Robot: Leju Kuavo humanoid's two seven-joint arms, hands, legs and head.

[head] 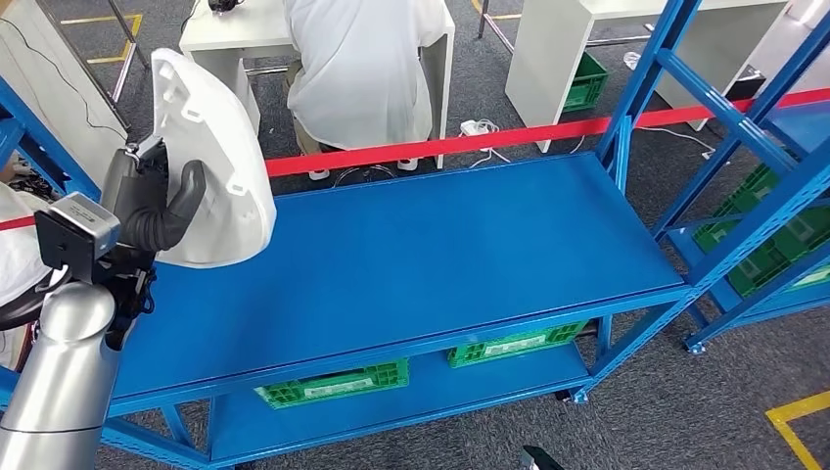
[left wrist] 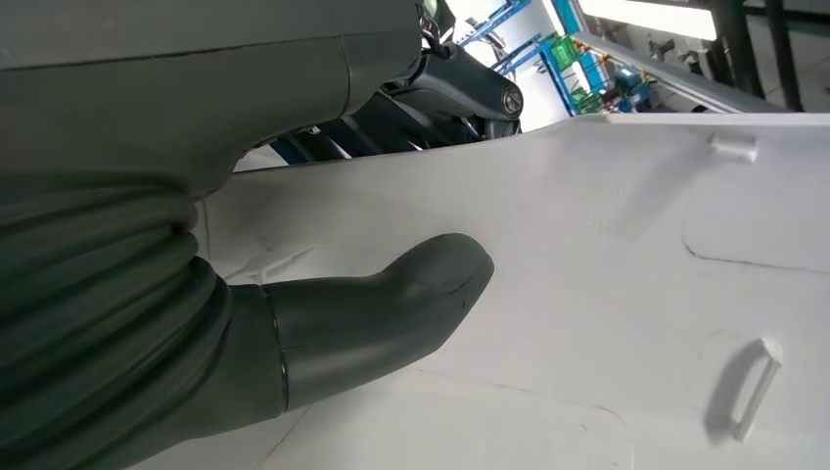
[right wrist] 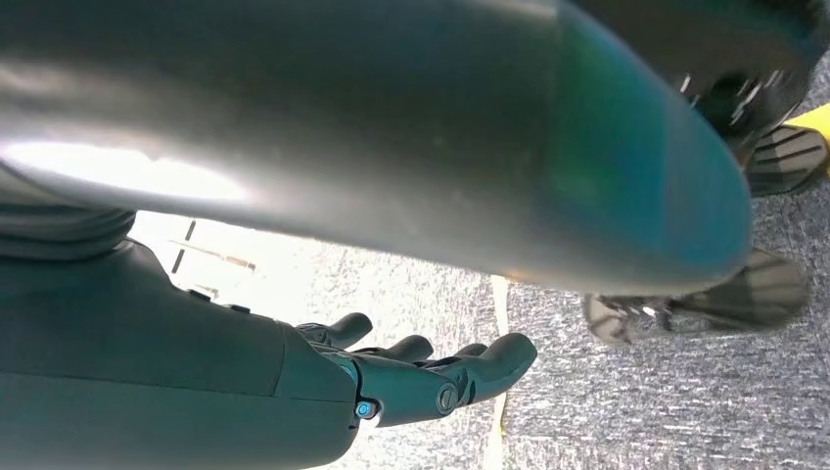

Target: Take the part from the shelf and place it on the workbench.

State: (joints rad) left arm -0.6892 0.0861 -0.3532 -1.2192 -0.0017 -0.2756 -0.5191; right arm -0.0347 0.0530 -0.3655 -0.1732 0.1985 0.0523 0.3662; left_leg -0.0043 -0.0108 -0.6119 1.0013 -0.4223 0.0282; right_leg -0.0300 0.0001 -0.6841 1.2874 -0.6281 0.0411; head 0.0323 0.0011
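One white part [head: 210, 166], upright in the left robot hand [head: 147, 211] that grips it, hangs over the blue table's [head: 440, 255] left end, while the right robot hand [right wrist: 421, 377] dangles loosely spread.

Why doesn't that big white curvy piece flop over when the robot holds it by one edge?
The white part is probably stiff moulded plastic: it keeps its curve though the left hand grips only one edge. It looks thin, so likely light for its size. Its smooth surface under the thumb could be slippery.
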